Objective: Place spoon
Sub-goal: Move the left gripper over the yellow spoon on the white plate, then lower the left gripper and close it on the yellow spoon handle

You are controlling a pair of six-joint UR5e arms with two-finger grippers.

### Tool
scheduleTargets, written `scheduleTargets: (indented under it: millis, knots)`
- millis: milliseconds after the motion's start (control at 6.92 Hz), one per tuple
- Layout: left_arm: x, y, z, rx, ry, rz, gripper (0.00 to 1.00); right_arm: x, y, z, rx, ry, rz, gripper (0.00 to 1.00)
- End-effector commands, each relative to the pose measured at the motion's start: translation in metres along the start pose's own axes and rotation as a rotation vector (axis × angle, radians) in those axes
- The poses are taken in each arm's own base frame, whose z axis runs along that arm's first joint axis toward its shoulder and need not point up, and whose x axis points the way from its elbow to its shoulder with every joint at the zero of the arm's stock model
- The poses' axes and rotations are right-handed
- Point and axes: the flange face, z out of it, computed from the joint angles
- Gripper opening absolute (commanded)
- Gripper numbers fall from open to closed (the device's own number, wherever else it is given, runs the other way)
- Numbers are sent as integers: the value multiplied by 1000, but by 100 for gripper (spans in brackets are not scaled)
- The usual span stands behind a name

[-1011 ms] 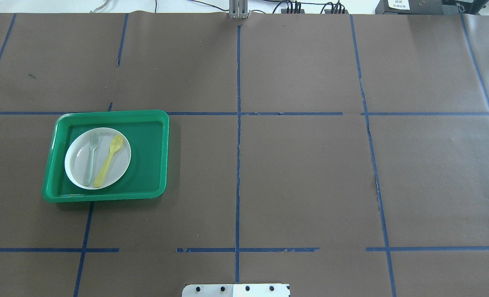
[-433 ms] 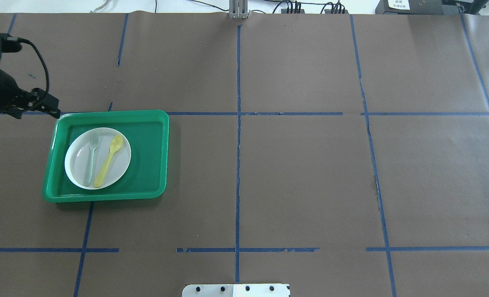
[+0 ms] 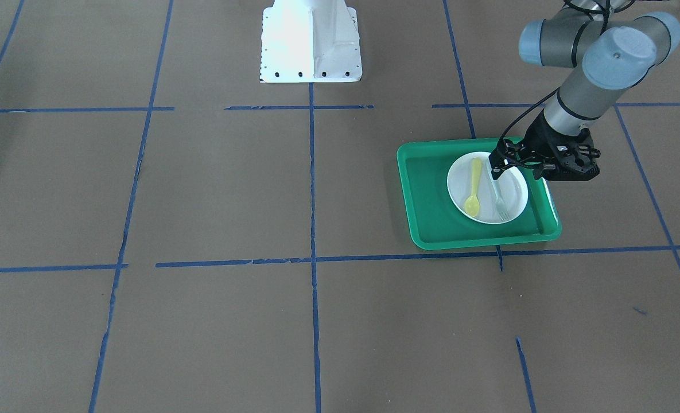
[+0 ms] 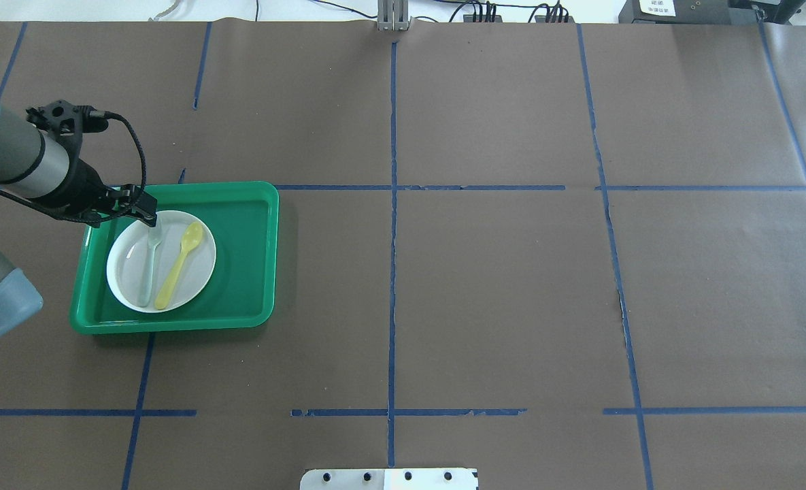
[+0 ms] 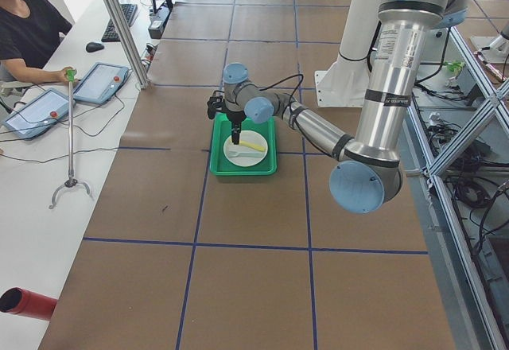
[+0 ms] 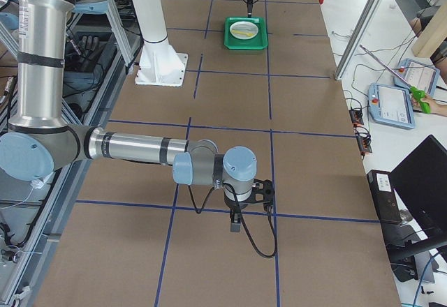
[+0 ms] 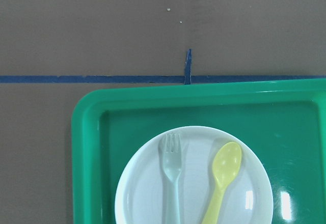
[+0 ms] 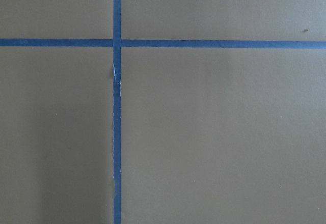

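The pale-yellow spoon (image 4: 179, 264) lies on a white plate (image 4: 198, 272) beside a translucent grey fork (image 4: 148, 265), inside a green tray (image 4: 246, 252) on the table's left. My left gripper (image 4: 149, 212) hovers over the plate's far edge, above the fork's tines. Its fingers are open and empty. In the front-facing view it (image 3: 493, 166) is over the fork (image 3: 499, 201), with the spoon (image 3: 474, 186) apart to the side. The left wrist view shows the spoon (image 7: 223, 173) and fork (image 7: 171, 178). My right gripper (image 6: 235, 225) shows only in the right side view; I cannot tell its state.
The table is covered in brown paper with blue tape lines. The robot's white base plate (image 4: 389, 478) sits at the near edge. An operator (image 5: 32, 24) sits with tablets beyond the far edge. The right wrist view shows only paper and tape.
My left arm has come in from the left edge and moved right, from beside the tray's far-left corner to above the plate's far edge. Spoon, fork and plate have not moved.
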Motion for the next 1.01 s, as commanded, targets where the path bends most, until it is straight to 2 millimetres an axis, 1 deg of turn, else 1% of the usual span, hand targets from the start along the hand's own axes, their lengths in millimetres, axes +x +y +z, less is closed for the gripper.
scheduleTargets:
  millis: [0,144,289,433,578,867]
  knots:
    - [20,22,49,-42,-11,11,89,0,0,0,-1,0,0,100]
    - [28,19,59,-46,-18,16,85,0,0,0,-1,0,-1,100]
    - [34,12,65,-47,-20,17,75,0,0,0,-1,0,0,100]
    - [37,8,72,-53,-26,19,69,0,0,0,-1,0,0,100]
    - [36,7,75,-56,-30,20,66,0,0,0,-1,0,0,100]
    - [35,7,76,-56,-30,23,64,0,0,0,-1,0,0,100]
